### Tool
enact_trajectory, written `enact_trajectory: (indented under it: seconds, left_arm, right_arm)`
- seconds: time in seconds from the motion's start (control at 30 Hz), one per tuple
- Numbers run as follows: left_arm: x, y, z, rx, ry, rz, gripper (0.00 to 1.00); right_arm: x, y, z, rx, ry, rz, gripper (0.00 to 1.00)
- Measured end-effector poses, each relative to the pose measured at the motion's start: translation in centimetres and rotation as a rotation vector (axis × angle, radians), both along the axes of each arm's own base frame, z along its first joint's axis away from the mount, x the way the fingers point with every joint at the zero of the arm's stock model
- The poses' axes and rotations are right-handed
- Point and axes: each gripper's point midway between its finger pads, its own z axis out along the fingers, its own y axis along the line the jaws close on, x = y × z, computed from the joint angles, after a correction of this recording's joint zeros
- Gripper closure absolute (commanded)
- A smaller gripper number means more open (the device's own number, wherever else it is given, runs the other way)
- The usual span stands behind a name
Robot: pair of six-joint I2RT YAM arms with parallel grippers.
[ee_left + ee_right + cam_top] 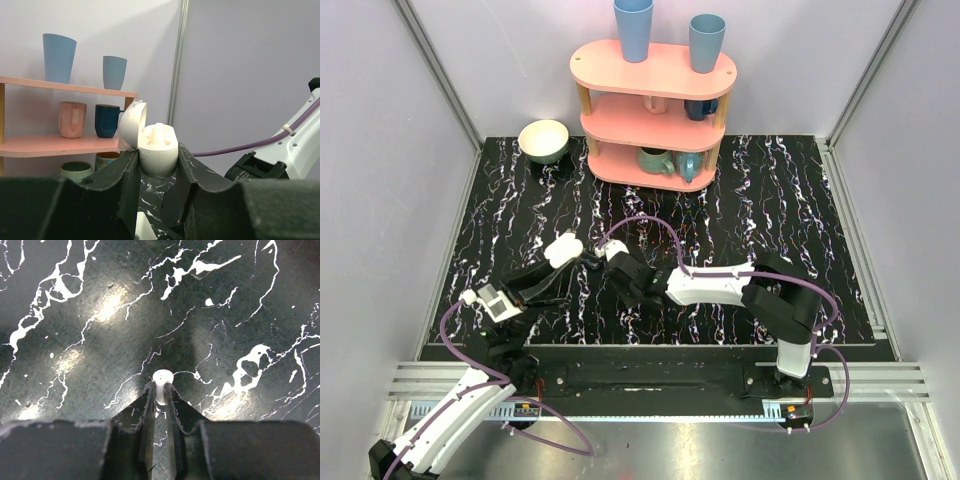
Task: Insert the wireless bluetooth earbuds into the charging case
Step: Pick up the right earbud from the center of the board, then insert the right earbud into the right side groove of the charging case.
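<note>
Now left fingers (127, 175) clamp the glossy white charging case (158, 150), lid (132, 125) open; right fingers (145, 410) pinch an earbud (162, 378).

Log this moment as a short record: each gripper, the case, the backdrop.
left gripper: shut on the charging case, held up off the table
lid: open, tipped to the left in the left wrist view
right gripper: shut on an earbud, low over the table
backdrop: pink shelf with cups

White-shelled left arm (448, 408), white and black right arm (712, 288), looping purple cables (658, 221), matte black jaws
</note>
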Motion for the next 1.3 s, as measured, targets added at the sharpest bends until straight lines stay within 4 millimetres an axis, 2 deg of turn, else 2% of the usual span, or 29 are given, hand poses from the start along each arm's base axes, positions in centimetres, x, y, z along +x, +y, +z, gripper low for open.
enact_trajectory:
  seconds: [0.27, 0.5, 0.67, 0.8, 0.93, 1.0, 1.1, 1.17, 1.23, 1.3]
  left_arm:
    - [0.1, 0.1, 0.0, -0.003, 0.003, 0.005, 1.0]
    - [0.1, 0.1, -0.1, -0.001, 0.006, 0.005, 1.0]
    - [0.1, 0.0, -0.1, 0.001, 0.008, 0.005, 1.0]
    - [0.1, 0.0, -0.1, 0.001, 0.008, 0.005, 1.0]
    - [0.1, 0.0, -0.2, 0.001, 0.008, 0.004, 1.0]
    - [0.1, 0.0, -0.2, 0.0, 0.01, 0.001, 1.0]
    - [0.1, -0.1, -0.2, 0.0, 0.011, -0.004, 1.0]
    - [0.1, -0.2, -0.2, 0.004, 0.01, -0.008, 1.0]
    - [0.0, -0.3, -0.3, 0.011, 0.011, -0.016, 1.0]
    - [0.0, -0.6, -0.5, 0.022, 0.013, -0.028, 1.0]
  right_arm:
    - [0.3, -0.2, -0.1, -0.013, -0.015, -0.011, 0.84]
    - [0.3, -0.3, -0.1, -0.018, -0.016, -0.007, 0.91]
    - [0.2, -0.4, 0.6, -0.009, -0.029, 0.014, 0.93]
    - [-0.4, -1.1, 3.1, 0.046, -0.053, 0.047, 0.98]
    - [-0.7, -1.3, 7.0, 0.166, -0.048, 0.092, 1.0]
    - [-0.1, -2.0, 8.8, 0.237, -0.029, 0.101, 1.0]
    - [1.5, -4.0, 11.5, 0.343, 0.003, 0.102, 1.0]
    - [1.8, -5.1, 13.0, 0.396, 0.017, 0.136, 0.99]
    - [0.9, -5.4, 14.3, 0.422, 0.025, 0.214, 0.99]
    - [-1.1, -5.2, 15.3, 0.432, 0.05, 0.334, 0.99]
